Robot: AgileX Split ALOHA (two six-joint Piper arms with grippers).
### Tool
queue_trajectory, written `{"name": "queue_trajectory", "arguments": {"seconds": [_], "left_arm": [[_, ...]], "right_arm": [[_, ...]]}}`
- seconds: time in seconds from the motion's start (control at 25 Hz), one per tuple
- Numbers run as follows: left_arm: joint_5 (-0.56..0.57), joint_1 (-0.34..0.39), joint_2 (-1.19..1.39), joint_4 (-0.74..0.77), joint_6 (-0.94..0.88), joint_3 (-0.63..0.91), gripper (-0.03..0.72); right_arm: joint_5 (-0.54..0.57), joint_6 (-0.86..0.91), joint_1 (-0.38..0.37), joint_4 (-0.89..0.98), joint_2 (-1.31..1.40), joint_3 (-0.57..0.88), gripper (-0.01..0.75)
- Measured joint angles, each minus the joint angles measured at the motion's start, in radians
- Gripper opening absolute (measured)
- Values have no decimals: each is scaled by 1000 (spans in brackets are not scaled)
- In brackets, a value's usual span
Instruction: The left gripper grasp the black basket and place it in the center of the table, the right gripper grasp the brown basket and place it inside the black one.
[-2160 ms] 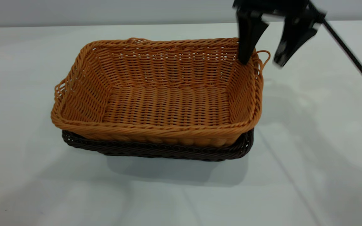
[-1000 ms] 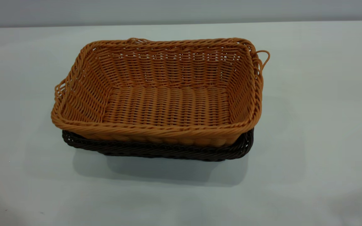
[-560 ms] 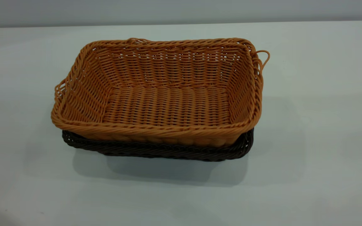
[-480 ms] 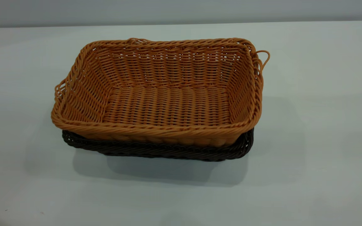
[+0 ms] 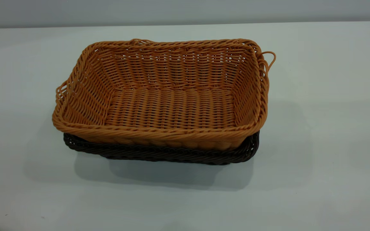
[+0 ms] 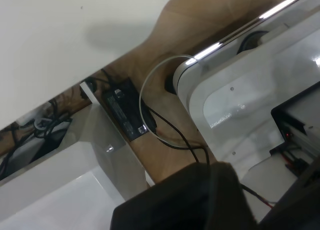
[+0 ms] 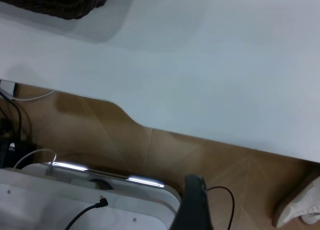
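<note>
Wicker brown basket (image 5: pixel 169 96) sitting nested in black basket (image 5: pixel 172 155); my finger spread unreadable; careless return risking dislodging stack.

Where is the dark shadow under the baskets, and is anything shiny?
Exterior view: a soft shadow lies on the table in front of the black basket, under the brown basket. Left wrist view: bright glare streaks a white housing. Right wrist view: similar streaks below the table edge.
</note>
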Motion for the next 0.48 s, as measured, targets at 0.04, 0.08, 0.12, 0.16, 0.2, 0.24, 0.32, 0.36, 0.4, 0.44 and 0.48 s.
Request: {"name": "queue_trajectory", "arguments": {"seconds": [0.04, 0.08, 0.12, 0.16, 0.2, 0.24, 0.32, 0.36, 0.4, 0.44, 0.48], "left_arm": [[8, 0, -8, 0, 0, 0, 386], [11, 0, -19, 0, 0, 0, 386], [11, 0, -29, 0, 0, 0, 386], [12, 0, -40, 0, 0, 0, 386], [14, 0, -54, 0, 0, 0, 386], [14, 0, -70, 0, 0, 0, 386], [15, 0, -103, 0, 0, 0, 386], [16, 0, -123, 0, 0, 0, 386], [18, 0, -144, 0, 0, 0, 386], [20, 2, -161, 0, 0, 0, 386], [24, 13, -179, -3, 0, 0, 386]], "right_arm": [[0, 0, 0, 0, 0, 0, 542], [0, 0, 0, 1, 0, 0, 542], [0, 0, 0, 1, 0, 0, 542], [0, 0, 0, 1, 0, 0, 542], [0, 0, 0, 1, 0, 0, 542], [0, 0, 0, 1, 0, 0, 542], [0, 0, 0, 1, 0, 0, 542], [0, 0, 0, 2, -1, 0, 542], [0, 0, -8, 5, -4, 0, 542], [0, 0, -26, 8, -10, 0, 542], [0, 0, -56, 15, -15, 0, 542]]}}
